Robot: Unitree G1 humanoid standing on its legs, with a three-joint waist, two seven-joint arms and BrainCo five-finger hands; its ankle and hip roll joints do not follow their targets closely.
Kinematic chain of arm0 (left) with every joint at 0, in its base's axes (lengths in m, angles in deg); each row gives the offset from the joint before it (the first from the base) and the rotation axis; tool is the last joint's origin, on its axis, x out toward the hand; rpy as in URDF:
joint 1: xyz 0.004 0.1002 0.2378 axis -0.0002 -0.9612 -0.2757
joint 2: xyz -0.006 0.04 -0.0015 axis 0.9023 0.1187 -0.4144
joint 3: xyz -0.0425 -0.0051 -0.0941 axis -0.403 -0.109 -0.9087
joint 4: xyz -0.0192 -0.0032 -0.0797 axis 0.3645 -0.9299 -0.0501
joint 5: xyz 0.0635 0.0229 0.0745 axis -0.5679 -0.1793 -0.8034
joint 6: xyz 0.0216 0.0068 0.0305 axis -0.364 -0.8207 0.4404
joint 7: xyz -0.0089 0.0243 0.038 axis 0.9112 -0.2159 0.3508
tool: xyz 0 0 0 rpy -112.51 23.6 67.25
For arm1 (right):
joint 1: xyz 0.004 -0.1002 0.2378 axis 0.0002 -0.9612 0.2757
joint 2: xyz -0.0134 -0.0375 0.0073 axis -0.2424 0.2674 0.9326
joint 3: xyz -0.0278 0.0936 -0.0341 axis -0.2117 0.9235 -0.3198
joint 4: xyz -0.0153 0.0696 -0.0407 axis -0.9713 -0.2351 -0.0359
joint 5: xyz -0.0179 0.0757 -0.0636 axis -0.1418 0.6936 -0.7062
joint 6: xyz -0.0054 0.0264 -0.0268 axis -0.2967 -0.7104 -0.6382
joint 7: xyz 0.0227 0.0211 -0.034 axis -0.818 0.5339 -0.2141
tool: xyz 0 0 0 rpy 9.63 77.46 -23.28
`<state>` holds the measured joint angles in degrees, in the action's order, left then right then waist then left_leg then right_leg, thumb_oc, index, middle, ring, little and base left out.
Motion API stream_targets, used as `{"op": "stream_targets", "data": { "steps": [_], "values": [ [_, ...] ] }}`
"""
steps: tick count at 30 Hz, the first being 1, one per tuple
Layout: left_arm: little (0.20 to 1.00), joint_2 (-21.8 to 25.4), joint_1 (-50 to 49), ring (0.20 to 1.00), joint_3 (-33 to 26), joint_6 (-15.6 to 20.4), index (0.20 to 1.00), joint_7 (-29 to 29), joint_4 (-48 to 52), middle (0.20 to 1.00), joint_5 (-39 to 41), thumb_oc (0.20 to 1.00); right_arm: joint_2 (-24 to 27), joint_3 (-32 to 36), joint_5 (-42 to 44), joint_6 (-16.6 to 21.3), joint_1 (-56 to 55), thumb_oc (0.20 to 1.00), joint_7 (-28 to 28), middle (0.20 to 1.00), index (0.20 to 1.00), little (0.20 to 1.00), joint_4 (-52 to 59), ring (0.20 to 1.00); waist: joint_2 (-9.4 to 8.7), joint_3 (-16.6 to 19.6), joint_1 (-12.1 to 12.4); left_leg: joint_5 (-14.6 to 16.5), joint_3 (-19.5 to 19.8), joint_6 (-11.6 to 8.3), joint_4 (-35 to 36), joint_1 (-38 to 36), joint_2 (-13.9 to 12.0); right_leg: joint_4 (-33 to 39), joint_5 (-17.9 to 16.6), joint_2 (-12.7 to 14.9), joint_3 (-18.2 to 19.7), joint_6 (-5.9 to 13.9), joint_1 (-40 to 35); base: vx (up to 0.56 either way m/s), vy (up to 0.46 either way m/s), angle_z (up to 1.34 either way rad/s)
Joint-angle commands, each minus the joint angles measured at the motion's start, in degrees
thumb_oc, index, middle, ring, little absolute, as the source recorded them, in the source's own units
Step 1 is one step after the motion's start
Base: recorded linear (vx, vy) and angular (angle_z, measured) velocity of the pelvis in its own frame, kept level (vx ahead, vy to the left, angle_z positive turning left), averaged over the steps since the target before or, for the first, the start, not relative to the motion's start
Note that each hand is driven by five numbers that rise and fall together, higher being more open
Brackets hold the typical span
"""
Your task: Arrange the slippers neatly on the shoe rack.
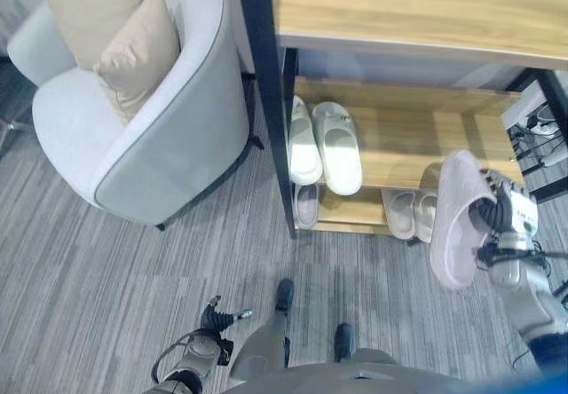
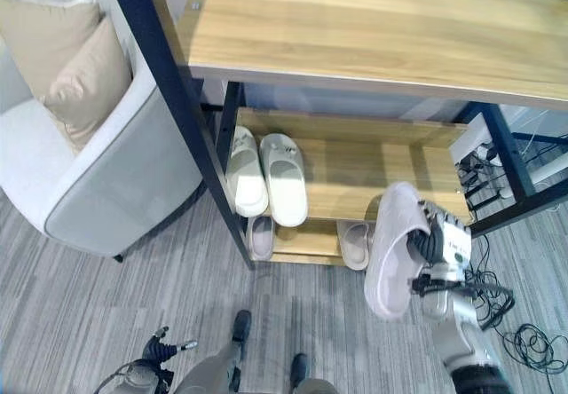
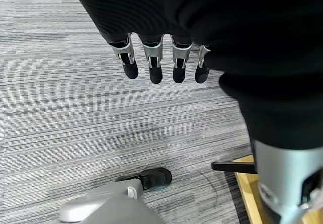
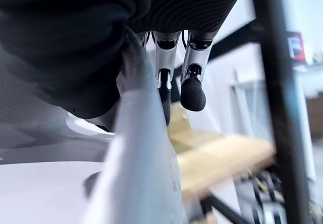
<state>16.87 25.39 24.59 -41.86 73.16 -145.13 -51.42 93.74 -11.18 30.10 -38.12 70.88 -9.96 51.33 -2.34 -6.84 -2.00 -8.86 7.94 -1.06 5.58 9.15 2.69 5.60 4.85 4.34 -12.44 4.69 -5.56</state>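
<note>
My right hand (image 2: 433,245) pinched a pale pink slipper (image 2: 393,250), held upright in the air before the shoe rack (image 2: 373,32), near its right end. White slippers (image 1: 324,142) lay as a pair on the middle shelf, pink ones (image 1: 410,213) below. My left hand (image 3: 161,57) hung low over the carpet (image 1: 106,279), fingers straight.

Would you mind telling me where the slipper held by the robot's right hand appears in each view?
Left eye view: slipper at right edge, before the shoe rack.
Right eye view: lower right, in the right hand.
Left wrist view: absent.
Right wrist view: pale edge up close.
Shared landmark: white slipper pair.
</note>
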Motion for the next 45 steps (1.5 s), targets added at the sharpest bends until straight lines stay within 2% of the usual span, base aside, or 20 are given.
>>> {"op": "stream_targets", "data": {
  "steps": [1, 3, 9, 10, 12, 13, 15, 17, 18, 19, 20, 22, 26, 28, 30, 31, 32, 35, 37, 45],
  "values": [
    [1.0, -0.6, 2.4, 1.0, -0.7, 0.5, 1.0, -0.1, -2.6, 1.0, -0.2, 1.0, 2.5, 1.0, -0.2, 3.6, 2.6, 0.2, -1.5, 0.2, 0.2, 0.2, 2.4, 0.2, -0.16, 0.7, 2.0, 11.4, 0.1, -0.87, -1.2, -6.8, -3.0, -3.5, 0.3, 2.2, 0.5, 2.06, 2.9, 0.05, -0.046, -0.2],
    [1.0, -1.3, -0.1, 1.0, -2.1, 0.3, 1.0, 1.3, -2.0, 1.0, 1.8, 1.0, -0.3, 1.7, 2.7, 4.5, -2.4, 0.2, -3.7, 0.2, 0.2, 0.2, 0.6, 0.2, -0.06, 1.4, 1.9, 13.5, -1.3, -0.88, -4.4, -9.7, -3.4, -4.4, 1.8, 1.6, 1.4, 1.48, -0.5, 0.09, -0.08, -0.2],
    [1.0, -2.4, -1.8, 1.0, -2.1, 0.1, 1.0, 2.9, -2.4, 1.0, 3.5, 1.0, -3.8, 0.2, 7.8, 5.9, -6.8, 0.2, -7.7, 0.2, 0.2, 0.2, -4.2, 0.2, 0.22, 2.8, 0.6, 13.9, -2.0, -1.0, -4.5, -12.4, -3.8, -5.1, 2.6, 1.0, 2.1, 0.95, -2.5, 0.01, -0.047, -0.14],
    [1.0, -2.2, -1.6, 1.0, -1.8, 0.1, 1.0, 3.0, -1.7, 1.0, 3.8, 1.0, -4.0, 0.0, 9.1, 6.0, -6.1, 0.2, -8.2, 0.2, 0.2, 0.2, -4.8, 0.2, 0.24, 2.5, 0.5, 14.1, -2.1, -1.01, -5.5, -11.8, -3.7, -6.2, 3.0, 1.1, 2.0, 0.83, -2.0, -0.14, -0.019, -0.04],
    [1.0, -1.3, 0.4, 1.0, -0.9, 0.5, 1.0, 2.7, 0.1, 1.0, 4.9, 1.0, -3.4, -0.1, 10.9, 6.2, -3.8, 0.2, -8.1, 0.2, 0.2, 0.2, -5.0, 0.2, -0.16, -1.3, -0.1, 14.3, -1.8, -1.22, -10.6, -6.8, -3.4, -11.9, 4.4, 1.6, 1.3, 0.39, 2.5, -0.53, 0.009, 0.17],
    [1.0, -0.3, 3.6, 1.0, 0.1, 1.9, 1.0, 1.1, 4.0, 1.0, 8.2, 1.0, -2.7, 0.0, 13.4, 6.0, 1.2, 0.2, -6.7, 0.2, 0.2, 0.2, -4.4, 0.2, -0.33, -8.4, -0.5, 15.1, -0.5, -1.49, -22.9, 7.4, -2.6, -26.0, 6.2, 4.0, 0.0, -0.03, 16.6, -0.77, 0.038, 0.43],
    [1.0, 0.2, 2.5, 1.0, -0.8, 3.6, 1.0, -0.4, 5.7, 1.0, 11.5, 1.0, -2.9, -0.5, 15.0, 5.4, 4.6, 0.2, -4.3, 0.2, 0.2, 0.2, -6.0, 0.2, 0.07, -9.5, 0.9, 17.0, 0.2, -1.43, -30.7, 16.2, -2.0, -35.1, 9.1, 5.5, -0.1, -0.78, 25.4, -0.53, 0.033, 0.9],
    [1.0, 1.4, 6.9, 1.0, -2.6, 4.7, 1.0, -2.2, 3.9, 1.0, 16.7, 1.0, -2.2, -3.5, 14.9, 4.9, 11.7, 0.2, -2.0, 0.2, 0.2, 0.2, -4.5, 0.2, -0.59, -13.0, 1.6, 20.4, -0.2, -0.86, -43.3, 28.7, -2.2, -49.2, 13.8, 7.0, 2.1, -2.27, 39.5, -0.35, 0.028, 0.46],
    [1.0, 2.0, 7.7, 1.0, -3.2, 5.4, 1.0, -2.6, 4.7, 1.0, 18.2, 1.0, -1.6, -3.8, 14.9, 4.8, 13.8, 0.2, -1.4, 0.2, 0.2, 0.2, -4.6, 0.2, -0.63, -13.4, 1.8, 21.3, -0.5, -0.64, -46.8, 32.7, -2.2, -52.2, 14.5, 7.6, 2.6, -2.47, 43.1, -0.25, 0.042, -0.43],
    [1.0, 3.3, 9.9, 1.0, -3.9, 7.8, 1.0, -4.2, 7.3, 1.0, 23.3, 1.0, 0.8, -5.0, 14.5, 4.6, 21.8, 0.2, 0.8, 0.2, 0.2, 0.2, -4.1, 0.2, -0.01, -14.4, 2.2, 26.4, -0.9, -0.13, -59.1, 44.7, -1.3, -63.7, 19.7, 8.4, 5.0, -2.76, 55.2, -0.17, 0.042, -0.12],
    [1.0, 4.0, 11.2, 1.0, -3.7, 9.1, 1.0, -5.9, 9.5, 1.0, 24.5, 1.0, 2.8, -5.9, 14.2, 4.6, 27.9, 0.2, 2.3, 0.2, 0.2, 0.2, -3.9, 0.2, 0.36, -14.2, 2.3, 29.0, -1.2, 0.15, -66.9, 53.8, -0.3, -71.4, 22.2, 9.3, 6.5, -3.15, 64.0, -0.09, 0.085, 0.1],
    [1.0, 4.2, 10.7, 1.0, -3.0, 10.9, 1.0, -8.1, 13.8, 1.0, 25.3, 1.0, 6.2, -5.7, 13.1, 4.2, 34.5, 0.2, 5.2, 0.2, 0.2, 0.2, -3.1, 0.2, 1.37, -14.0, 3.1, 33.4, -1.2, 1.38, -77.1, 62.9, 0.1, -82.2, 25.8, 10.2, 8.5, -3.24, 73.9, 0.07, 0.112, -0.09],
    [1.0, 5.9, 8.4, 1.0, -1.8, 12.7, 1.0, -9.8, 21.4, 1.0, 25.8, 1.0, 14.4, -5.3, 10.1, 3.0, 43.7, 0.2, 9.0, 0.2, 0.2, 0.2, -1.2, 0.2, 2.88, -13.7, 4.5, 38.2, -0.7, 1.55, -90.5, 73.0, 1.9, -96.4, 30.4, 12.0, 9.8, -3.15, 84.2, 0.18, 0.06, -0.1],
    [1.0, 6.9, 7.5, 1.0, -0.8, 13.1, 1.0, -10.4, 22.9, 1.0, 25.6, 1.0, 17.2, -6.3, 10.7, 2.5, 49.0, 0.2, 10.5, 0.2, 0.2, 0.2, -3.6, 0.2, 3.33, -13.9, 5.4, 40.4, -0.3, 1.48, -96.8, 76.3, 2.6, -102.6, 32.1, 12.8, 10.2, -2.88, 87.7, 0.21, 0.036, 0.08],
    [1.0, 7.0, 7.0, 1.0, -0.7, 13.2, 1.0, -10.3, 23.6, 1.0, 25.5, 1.0, 17.7, -7.4, 11.2, 2.5, 51.3, 0.2, 11.1, 0.2, 0.2, 0.2, -5.0, 0.2, 3.57, -14.0, 5.7, 40.9, -0.3, 1.48, -98.9, 77.6, 2.6, -104.6, 32.5, 13.0, 10.7, -2.68, 89.0, 0.16, 0.007, -0.07],
    [1.0, 8.0, 5.8, 1.0, 0.1, 13.9, 1.0, -10.7, 24.9, 1.0, 25.6, 1.0, 20.0, -9.4, 12.7, 2.6, 56.4, 0.2, 11.7, 0.2, 0.2, 0.2, -8.8, 0.2, 4.09, -15.0, 7.0, 42.9, 0.0, 1.18, -104.8, 80.7, 3.1, -110.1, 33.9, 14.1, 11.4, -2.38, 91.4, 0.16, 0.0, 0.01],
    [1.0, 7.9, 5.8, 1.0, 0.0, 13.9, 1.0, -10.8, 24.9, 1.0, 25.6, 1.0, 20.0, -9.7, 12.8, 2.6, 56.8, 0.2, 11.8, 0.2, 0.2, 0.2, -9.1, 0.2, 4.08, -15.2, 6.9, 43.1, -0.1, 1.18, -105.1, 80.7, 3.1, -110.3, 34.0, 14.1, 11.5, -2.35, 91.6, 0.24, -0.019, 0.07],
    [1.0, 8.8, 5.7, 1.0, 1.6, 14.6, 1.0, -11.0, 24.3, 1.0, 25.9, 1.0, 21.4, -14.7, 17.6, 4.0, 67.1, 0.2, 12.5, 0.2, 0.2, 0.2, -16.7, 0.2, 4.44, -18.8, 8.6, 45.2, 0.0, 0.59, -110.5, 80.8, 3.5, -116.8, 35.0, 14.3, 14.0, -2.09, 91.9, 0.13, -0.013, 0.05],
    [1.0, 10.3, 4.5, 1.0, 1.5, 16.1, 1.0, -11.1, 26.9, 1.0, 27.8, 1.0, 23.8, -20.7, 19.3, 4.3, 71.6, 0.2, 9.6, 0.2, 0.2, 0.2, -23.2, 0.2, 4.42, -22.4, 9.8, 47.2, 0.5, -0.19, -115.4, 80.8, 3.8, -122.3, 35.8, 15.2, 16.0, -2.53, 91.5, 0.15, -0.057, 0.01],
    [1.0, 13.5, 1.1, 1.0, 3.2, 17.8, 1.0, -11.0, 32.1, 1.0, 27.7, 1.0, 25.4, -30.0, 19.1, 4.8, 78.2, 0.2, 7.7, 0.2, 0.2, 0.2, -34.5, 0.2, 4.7, -23.0, 11.8, 50.1, 1.8, -1.21, -119.1, 80.8, 3.5, -126.5, 36.7, 15.7, 18.4, -3.3, 91.9, 0.05, -0.03, -0.02]
  ]
}}
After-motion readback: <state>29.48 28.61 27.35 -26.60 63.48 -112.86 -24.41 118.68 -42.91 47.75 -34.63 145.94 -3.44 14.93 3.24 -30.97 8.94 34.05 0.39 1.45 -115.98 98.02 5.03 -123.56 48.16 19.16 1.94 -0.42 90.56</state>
